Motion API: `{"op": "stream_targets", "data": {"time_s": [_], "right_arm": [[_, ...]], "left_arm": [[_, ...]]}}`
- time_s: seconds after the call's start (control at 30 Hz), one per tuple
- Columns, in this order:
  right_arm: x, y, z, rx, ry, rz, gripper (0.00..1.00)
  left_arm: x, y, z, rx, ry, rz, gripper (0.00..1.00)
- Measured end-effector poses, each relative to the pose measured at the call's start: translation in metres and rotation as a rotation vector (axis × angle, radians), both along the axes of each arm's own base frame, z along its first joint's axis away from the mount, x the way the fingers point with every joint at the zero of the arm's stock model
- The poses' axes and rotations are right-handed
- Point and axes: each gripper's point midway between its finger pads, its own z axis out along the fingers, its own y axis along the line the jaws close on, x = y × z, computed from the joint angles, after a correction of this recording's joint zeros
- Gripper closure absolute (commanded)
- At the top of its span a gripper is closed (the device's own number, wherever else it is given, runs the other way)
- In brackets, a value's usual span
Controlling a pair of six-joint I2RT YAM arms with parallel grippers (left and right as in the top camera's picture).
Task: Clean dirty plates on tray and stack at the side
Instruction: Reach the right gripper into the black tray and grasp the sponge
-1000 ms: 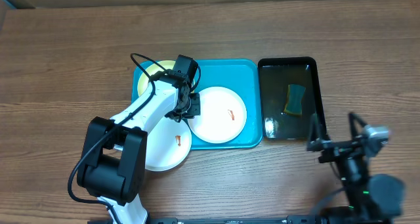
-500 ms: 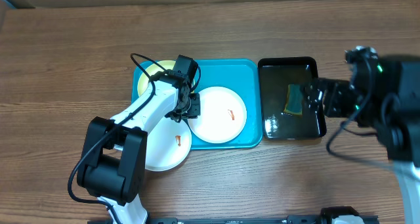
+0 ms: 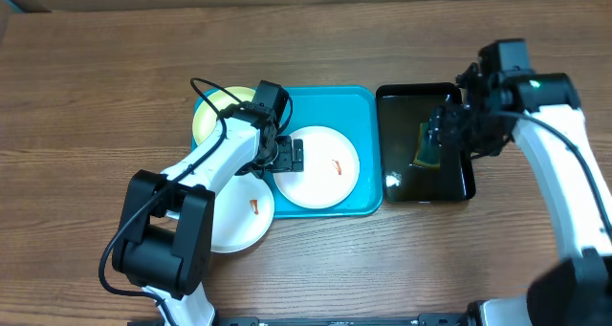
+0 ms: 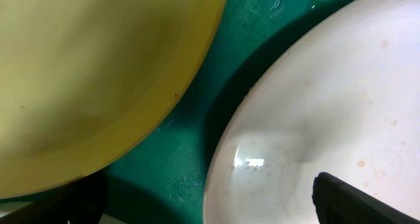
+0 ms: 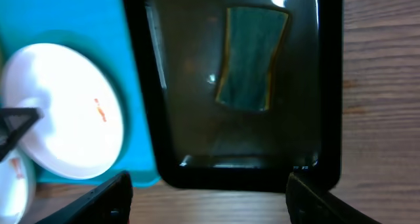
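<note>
The turquoise tray (image 3: 354, 106) holds a white plate (image 3: 325, 173) with an orange smear and, at its back left corner, a pale yellow-green plate (image 3: 212, 118). A second white plate (image 3: 234, 216), also smeared, lies at the tray's front left corner, mostly on the table. My left gripper (image 3: 279, 160) hangs open low over the gap between the plates, holding nothing; its wrist view shows the yellow-green plate (image 4: 98, 73), the white plate (image 4: 328, 99) and the tray (image 4: 190, 152). My right gripper (image 3: 448, 130) is open above the sponge (image 5: 249, 56).
A black water basin (image 3: 421, 89) stands right of the tray, with the green and yellow sponge (image 3: 427, 154) lying in it. Bare wooden table (image 3: 96, 77) surrounds everything. The left arm stretches from the front left across the outer white plate.
My left gripper has opened and the outer white plate has shifted slightly down and left. The right arm has swung from the table's front right edge to above the basin.
</note>
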Motion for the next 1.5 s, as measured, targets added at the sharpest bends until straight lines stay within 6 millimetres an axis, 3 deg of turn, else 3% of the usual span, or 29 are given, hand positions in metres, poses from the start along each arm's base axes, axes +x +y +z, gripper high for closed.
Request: {"op": "stream_targets", "data": {"time_s": [0.07, 0.3, 0.4, 0.47, 0.67, 0.77, 0.8, 0.83, 0.87, 0.9, 0.93, 1.0, 1.1, 1.17, 1.23, 1.37, 1.5], "right_arm": [[0.003, -0.001, -0.014, -0.007, 0.034, -0.001, 0.23], [0.005, -0.002, -0.057, -0.021, 0.131, -0.002, 0.19], [0.005, -0.002, -0.074, -0.02, 0.133, -0.001, 0.18], [0.001, -0.002, -0.086, -0.021, 0.136, -0.002, 0.18], [-0.002, -0.002, -0.125, -0.018, 0.09, -0.001, 0.18], [0.001, -0.001, -0.138, -0.016, 0.046, 0.001, 0.32], [0.003, -0.001, -0.14, -0.017, 0.029, 0.004, 0.45], [0.008, -0.001, -0.139, -0.016, 0.001, 0.002, 0.71], [0.011, -0.001, -0.14, -0.016, -0.012, 0.004, 0.84], [0.01, -0.001, -0.141, -0.016, -0.012, -0.001, 0.94], [0.009, -0.001, -0.142, -0.015, -0.009, -0.001, 0.96], [0.005, -0.001, -0.144, -0.014, 0.008, -0.008, 0.91], [-0.011, -0.002, -0.141, -0.017, 0.092, -0.028, 0.61], [-0.019, -0.003, -0.133, -0.024, 0.148, -0.036, 0.46], [-0.014, -0.003, -0.117, -0.026, 0.162, -0.041, 0.32], [0.023, -0.002, -0.088, -0.025, 0.049, -0.032, 0.29], [0.034, -0.008, -0.091, -0.061, -0.006, -0.035, 0.28]], "left_arm": [[0.0, 0.0, 0.0, 0.0, 0.0, 0.002, 0.16], [0.002, -0.005, 0.001, -0.026, -0.006, -0.001, 0.5], [0.002, -0.006, 0.001, -0.036, -0.004, 0.001, 0.74], [0.001, -0.008, 0.001, -0.044, -0.001, -0.004, 0.77], [0.0, -0.012, 0.001, -0.066, 0.006, -0.009, 0.73], [0.0, -0.012, 0.001, -0.07, 0.007, -0.01, 0.73], [0.0, -0.013, 0.001, -0.071, 0.008, -0.01, 0.73], [-0.001, -0.013, 0.001, -0.072, 0.009, -0.01, 0.73], [-0.001, -0.013, 0.001, -0.073, 0.009, -0.01, 0.73], [-0.001, -0.013, 0.001, -0.073, 0.009, -0.01, 0.73], [-0.001, -0.013, 0.001, -0.073, 0.009, -0.01, 0.73], [-0.001, -0.013, 0.001, -0.074, 0.009, -0.01, 0.73], [-0.001, -0.013, 0.001, -0.076, 0.01, -0.01, 0.68], [-0.001, -0.014, 0.001, -0.076, 0.012, -0.01, 0.67], [-0.002, -0.014, 0.001, -0.077, 0.014, -0.01, 0.65], [-0.002, -0.014, 0.001, -0.079, 0.015, -0.01, 0.64], [-0.002, -0.014, 0.001, -0.079, 0.015, -0.011, 0.63]]}}
